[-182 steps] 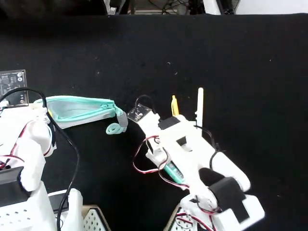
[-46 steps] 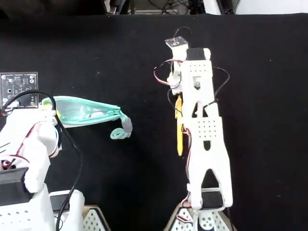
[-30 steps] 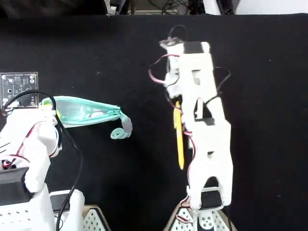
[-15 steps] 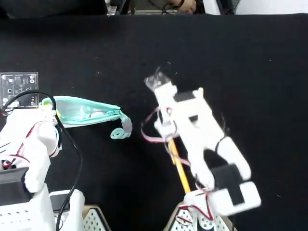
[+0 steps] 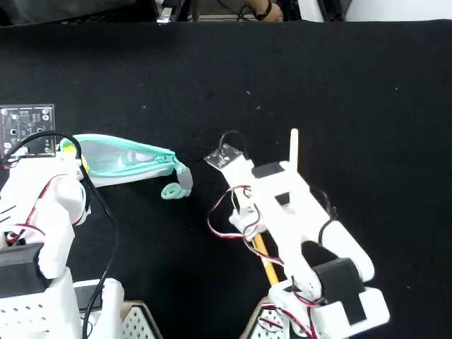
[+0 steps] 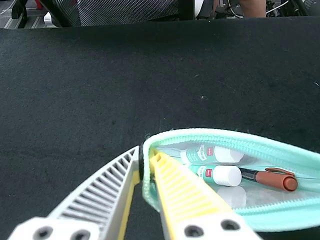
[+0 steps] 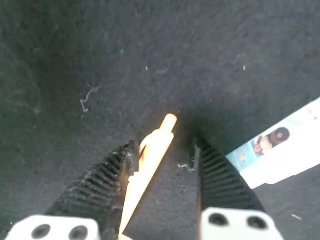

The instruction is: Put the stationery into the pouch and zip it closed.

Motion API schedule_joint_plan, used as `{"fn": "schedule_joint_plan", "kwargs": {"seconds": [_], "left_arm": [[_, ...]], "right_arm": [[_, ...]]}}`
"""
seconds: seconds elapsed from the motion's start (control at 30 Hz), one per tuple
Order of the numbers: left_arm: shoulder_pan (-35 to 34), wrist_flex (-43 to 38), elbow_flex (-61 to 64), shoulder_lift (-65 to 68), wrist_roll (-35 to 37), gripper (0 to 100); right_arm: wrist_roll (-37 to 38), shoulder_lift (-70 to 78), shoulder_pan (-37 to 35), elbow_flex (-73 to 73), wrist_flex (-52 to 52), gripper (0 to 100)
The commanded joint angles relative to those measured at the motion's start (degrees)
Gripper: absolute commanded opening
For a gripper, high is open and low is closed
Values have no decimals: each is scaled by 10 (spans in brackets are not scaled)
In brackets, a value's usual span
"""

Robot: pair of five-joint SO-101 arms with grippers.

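The right tool point(image 7: 161, 146) hangs low over the black cloth-covered worktop point(image 5: 367, 85), its jaws set wider than the slim yellow plastic pen point(image 7: 150, 152) between them. The pen leans on one jaw and stands clear of the other, so it looks cradled rather than clamped. In the high view it runs under that arm at lower centre, well apart from the pouch, so it is not yet delivered. A thin cream-white stick point(image 5: 294, 145) lies just beyond the arm. At centre left, the left tool point(image 6: 145, 155) is pinched tight on the end rim of the mint-green fabric zip pouch point(image 6: 215, 134), probably to anchor it and keep its mouth gaping. Inside lie two white-capped tubes point(image 6: 210, 154) and a brown-capped pen point(image 6: 272, 179).
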Motion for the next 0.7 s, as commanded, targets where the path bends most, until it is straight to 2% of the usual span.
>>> {"fn": "schedule_joint_plan", "kwargs": {"seconds": [0.0,0.13,0.27,0.53,0.67], "left_arm": [[11,3,55,11,-6,30],[11,3,56,11,-6,30],[11,2,58,11,-6,30],[11,2,58,14,-6,30],[11,2,58,15,-6,30]], "right_arm": [[4,-14,-8,24,-25,155],[4,-11,-8,42,-75,147],[2,-16,-7,34,-83,6],[2,-17,-4,0,-74,12],[3,-28,-6,-44,-13,12]]}}
